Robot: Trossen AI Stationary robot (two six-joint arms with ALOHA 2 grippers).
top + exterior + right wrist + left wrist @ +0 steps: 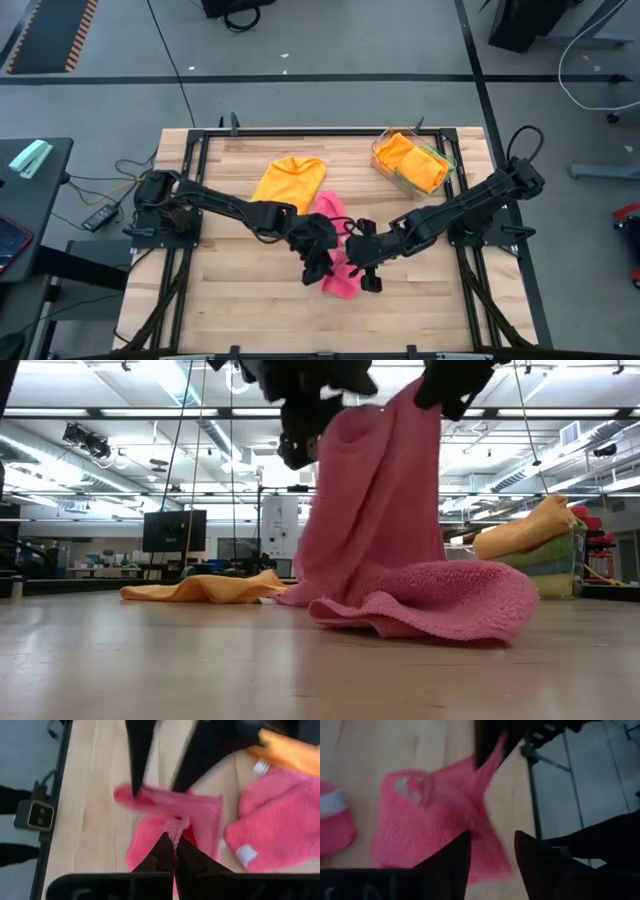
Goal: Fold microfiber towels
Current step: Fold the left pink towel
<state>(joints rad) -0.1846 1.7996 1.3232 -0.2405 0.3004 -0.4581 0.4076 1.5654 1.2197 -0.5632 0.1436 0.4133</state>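
Note:
A pink microfiber towel [340,283] is at the table's middle, partly raised. In the low view it hangs from above [375,480] and its lower part [440,600] lies bunched on the wood. My right gripper [175,851] is shut on it. My left gripper [492,852] stands open just left of the right one [318,262], with its fingertips [135,790] at a raised fold of the same towel. An orange towel [290,182] lies flat farther back. My right gripper pinches a bunched bit of the pink towel [175,827] between its two fingertips, slanting down from the table's right. How many layers it holds I cannot tell. The cloth hangs slack below the fingers, its lower part on the table. My left gripper's open fingers reach the raised fold [150,800]; I cannot tell whether they touch it.
A clear tray [378,155] at the back right holds orange and green towels [545,535]. The orange towel [205,590] lies behind and to the left of the pink one. Bare wood stretches along the near edge.

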